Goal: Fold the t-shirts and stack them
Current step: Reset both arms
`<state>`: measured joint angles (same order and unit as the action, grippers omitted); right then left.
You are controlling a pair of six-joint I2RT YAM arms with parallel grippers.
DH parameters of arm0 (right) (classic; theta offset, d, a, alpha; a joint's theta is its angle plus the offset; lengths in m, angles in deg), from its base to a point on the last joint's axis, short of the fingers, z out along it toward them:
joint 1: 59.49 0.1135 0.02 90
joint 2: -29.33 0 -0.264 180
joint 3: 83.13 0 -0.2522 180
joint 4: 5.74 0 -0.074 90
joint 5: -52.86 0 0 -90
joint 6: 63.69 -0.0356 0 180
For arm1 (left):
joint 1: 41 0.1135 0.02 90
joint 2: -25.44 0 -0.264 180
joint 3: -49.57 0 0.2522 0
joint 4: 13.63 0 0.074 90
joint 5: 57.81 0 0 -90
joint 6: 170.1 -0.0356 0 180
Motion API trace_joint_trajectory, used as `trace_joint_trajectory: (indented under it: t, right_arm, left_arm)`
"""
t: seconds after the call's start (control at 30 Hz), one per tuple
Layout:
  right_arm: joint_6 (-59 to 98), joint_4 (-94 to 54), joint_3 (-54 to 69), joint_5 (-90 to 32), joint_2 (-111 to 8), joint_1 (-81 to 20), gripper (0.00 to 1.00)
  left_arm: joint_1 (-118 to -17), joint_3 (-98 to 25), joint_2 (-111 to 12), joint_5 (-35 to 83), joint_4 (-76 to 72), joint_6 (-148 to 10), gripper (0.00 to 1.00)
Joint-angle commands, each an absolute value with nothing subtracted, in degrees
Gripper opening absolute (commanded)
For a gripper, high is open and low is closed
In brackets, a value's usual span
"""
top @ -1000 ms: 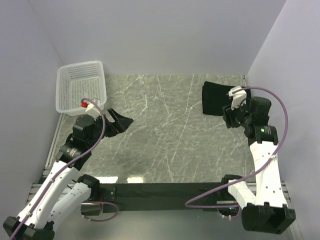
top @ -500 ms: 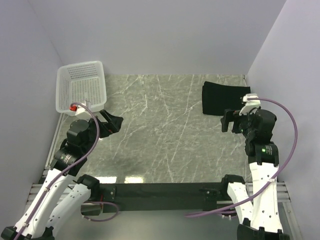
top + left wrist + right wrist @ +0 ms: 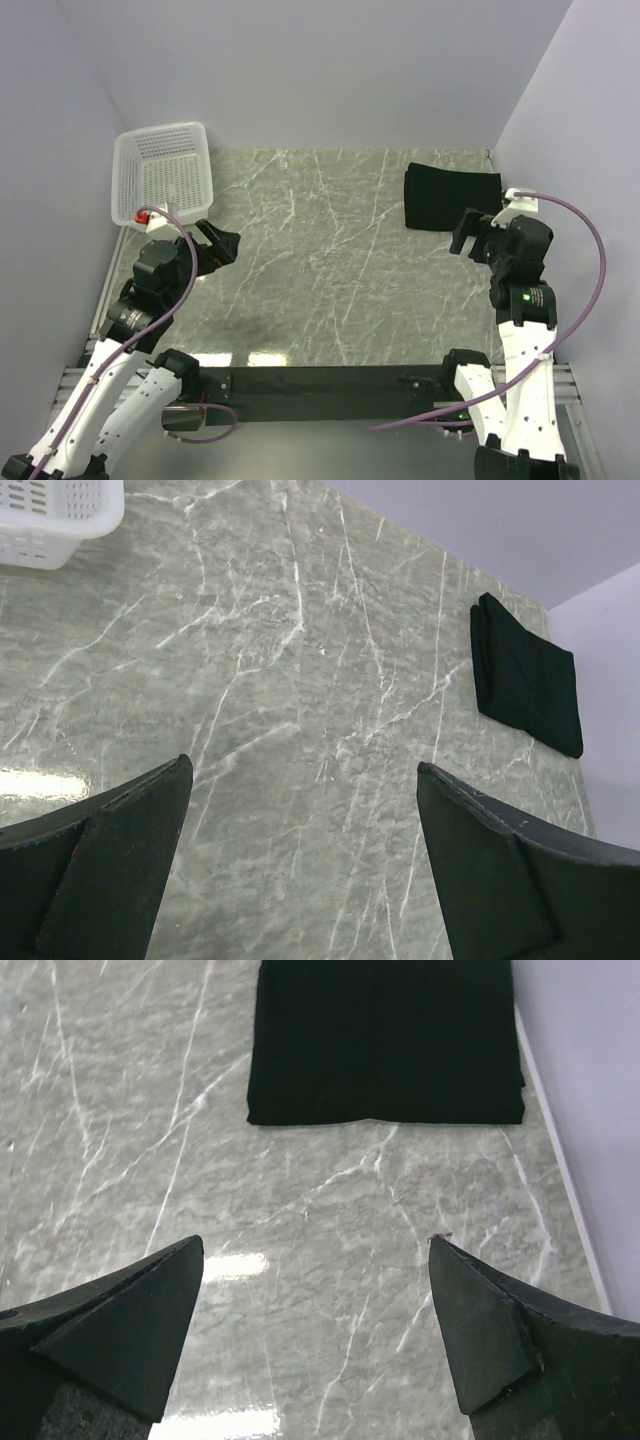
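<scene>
A folded pile of black t-shirts (image 3: pixel 447 198) lies flat at the far right of the marble table, near the right wall. It also shows in the right wrist view as the t-shirts (image 3: pixel 385 1040) and in the left wrist view as the t-shirts (image 3: pixel 527 675). My right gripper (image 3: pixel 472 236) hangs just in front of the pile, apart from it, open and empty (image 3: pixel 316 1245). My left gripper (image 3: pixel 222 245) is at the left of the table below the basket, open and empty (image 3: pixel 305 770).
A white plastic mesh basket (image 3: pixel 160 172) stands at the far left corner; its rim (image 3: pixel 50 520) shows in the left wrist view. Walls close in the table on the left, back and right. Bare marble (image 3: pixel 330 240) lies between the two grippers.
The right gripper opened and drew back from the folded pile toward the right. The left gripper pulled back to the left. The pile stays put.
</scene>
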<state>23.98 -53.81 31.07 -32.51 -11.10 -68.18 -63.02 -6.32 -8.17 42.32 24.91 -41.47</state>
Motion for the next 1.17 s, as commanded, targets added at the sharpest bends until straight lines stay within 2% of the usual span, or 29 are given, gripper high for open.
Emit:
trace_joint_trajectory:
  t: [0.0,1.03,1.13]
  right_arm:
    - [20.9,-50.9,31.8,-36.7,-10.4,-68.6,0.99]
    - [22.2,-49.6,34.9,-38.6,-9.7,-69.5,0.97]
    - [22.7,-49.5,34.9,-38.9,-10.1,-70.2,1.00]
  left_arm:
    - [-62.8,-6.5,-7.4,43.2,24.4,-42.6,0.99]
    - [-62.8,-6.0,-5.0,43.4,26.6,-42.1,0.99]
    - [-62.8,-5.9,-5.0,43.6,26.5,-42.2,1.00]
